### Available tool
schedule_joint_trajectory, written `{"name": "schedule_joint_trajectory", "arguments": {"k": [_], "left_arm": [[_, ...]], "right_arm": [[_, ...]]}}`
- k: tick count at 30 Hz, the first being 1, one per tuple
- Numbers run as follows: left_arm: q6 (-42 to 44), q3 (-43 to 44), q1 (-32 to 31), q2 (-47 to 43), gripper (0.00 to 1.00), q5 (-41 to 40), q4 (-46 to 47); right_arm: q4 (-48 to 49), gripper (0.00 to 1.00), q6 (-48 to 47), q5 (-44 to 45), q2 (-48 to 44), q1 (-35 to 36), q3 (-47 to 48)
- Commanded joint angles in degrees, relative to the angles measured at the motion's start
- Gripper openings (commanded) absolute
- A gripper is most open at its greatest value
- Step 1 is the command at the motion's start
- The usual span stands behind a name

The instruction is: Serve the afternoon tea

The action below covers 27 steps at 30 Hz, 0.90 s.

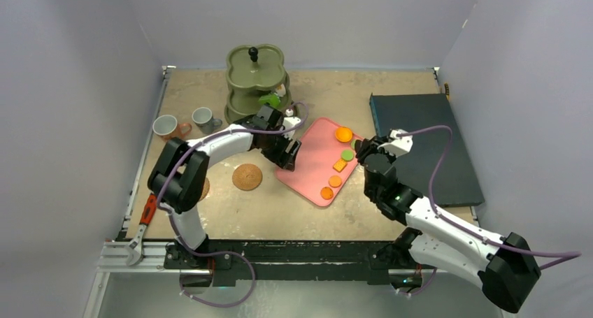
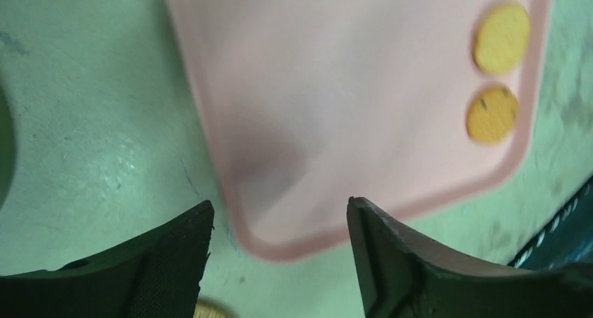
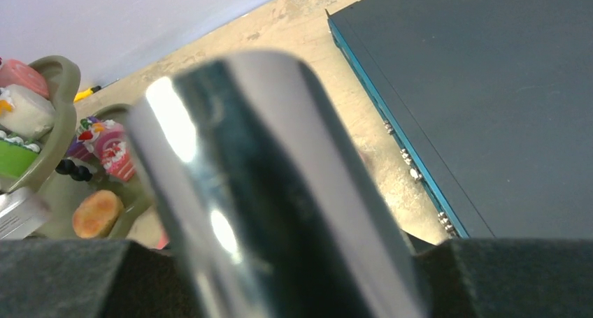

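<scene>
The olive three-tier stand [image 1: 255, 80] stands at the back with pastries on its tiers, and it shows in the right wrist view [image 3: 52, 73]. Orange [image 1: 343, 133] and green [image 1: 347, 154] pastries lie on the flat pink tray [image 1: 311, 157]. My left gripper [image 1: 288, 156] is open and empty over the tray's left corner [image 2: 280, 241]. Two orange pastries [image 2: 501, 37] show at the tray's near edge. My right gripper [image 1: 365, 152] is shut on a shiny silver cylinder [image 3: 266, 192] by the tray's right edge. Two cups [image 1: 166, 126] [image 1: 203, 117] stand left of the stand. A brown coaster [image 1: 247, 177] lies in front.
A second coaster [image 1: 203, 190] is partly hidden under the left arm. A dark blue flat board [image 1: 423, 147] lies at the right, and it shows in the right wrist view [image 3: 489, 108]. A red-handled wrench [image 1: 143, 223] lies at the near left edge.
</scene>
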Motion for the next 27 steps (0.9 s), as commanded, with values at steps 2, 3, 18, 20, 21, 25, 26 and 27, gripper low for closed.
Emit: {"name": "schedule_joint_trajectory", "arguments": {"k": [2, 3, 18, 20, 21, 25, 26, 27], "left_arm": [[37.0, 1.0, -0.6, -13.6, 0.87, 10.1, -14.9], [44.5, 0.7, -1.1, -15.1, 0.89, 9.7, -18.0], [78.1, -6.3, -11.7, -12.5, 0.81, -1.2, -13.3], [78.3, -7.9, -13.0, -11.4, 0.75, -3.9, -8.8], [77.8, -8.5, -13.6, -10.8, 0.71, -5.2, -7.2], [75.5, -9.4, -14.2, -8.9, 0.59, -7.1, -4.4], [75.0, -9.8, -14.3, -8.9, 0.56, -7.3, -3.8], [74.5, -10.4, -14.3, -9.1, 0.54, -7.8, -3.3]], "right_arm": [[5.5, 0.38, -1.1, -2.2, 1.3, -0.7, 0.0], [5.7, 0.38, -1.1, -2.4, 1.7, -0.8, 0.1], [5.6, 0.38, -0.8, -2.6, 1.8, -2.3, 1.9], [5.5, 0.38, -1.0, -2.5, 1.6, -2.5, 2.0], [5.4, 0.38, -1.1, -2.5, 1.5, -2.6, 2.0], [5.5, 0.38, -1.6, -2.6, 1.4, -3.2, 2.0], [5.8, 0.38, -1.8, -2.8, 1.5, -3.4, 2.0], [6.0, 0.38, -2.1, -3.0, 1.6, -3.6, 2.1]]}}
